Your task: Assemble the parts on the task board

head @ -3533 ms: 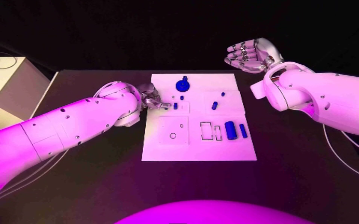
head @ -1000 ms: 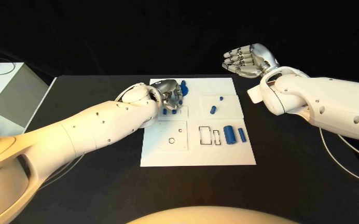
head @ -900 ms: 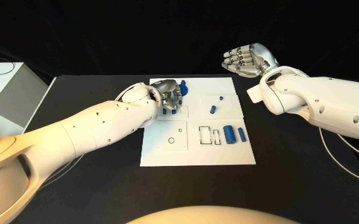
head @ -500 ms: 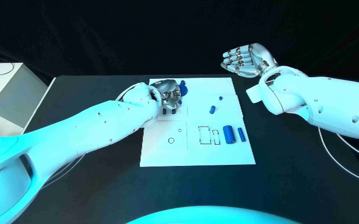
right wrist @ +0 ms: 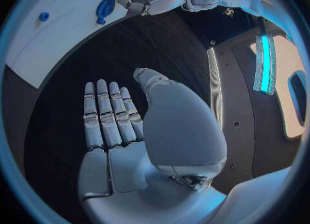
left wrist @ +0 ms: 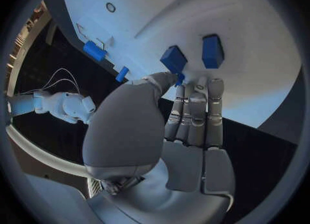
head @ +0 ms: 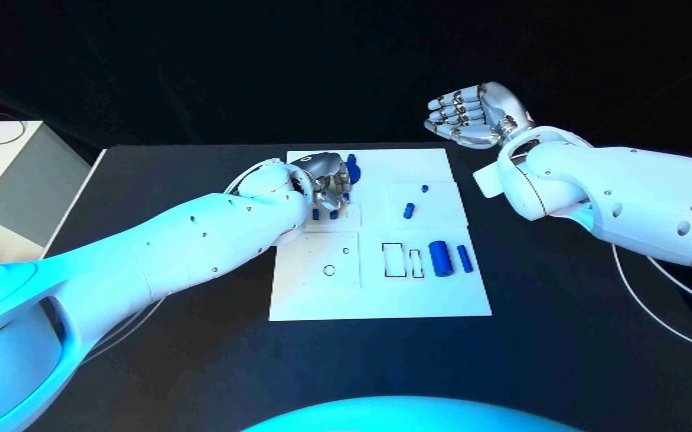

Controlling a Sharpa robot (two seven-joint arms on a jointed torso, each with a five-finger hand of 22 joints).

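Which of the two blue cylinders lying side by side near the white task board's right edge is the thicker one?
The thicker blue cylinder is the one lying beside the outlined rectangular slots; the slimmer blue cylinder lies nearer the white task board's right edge.

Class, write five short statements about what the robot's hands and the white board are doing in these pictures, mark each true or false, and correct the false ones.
1. The left hand is over the far left part of the white board. True.
2. The right hand holds a blue piece. False: it holds nothing, fingers straight and together, raised off the board's far right corner.
3. Two blue cylinders lie side by side on the board's right part. True.
4. The board lies on a white table. False: the table is black.
5. In the left wrist view, the left hand's fingertips are right at a small blue block. True.
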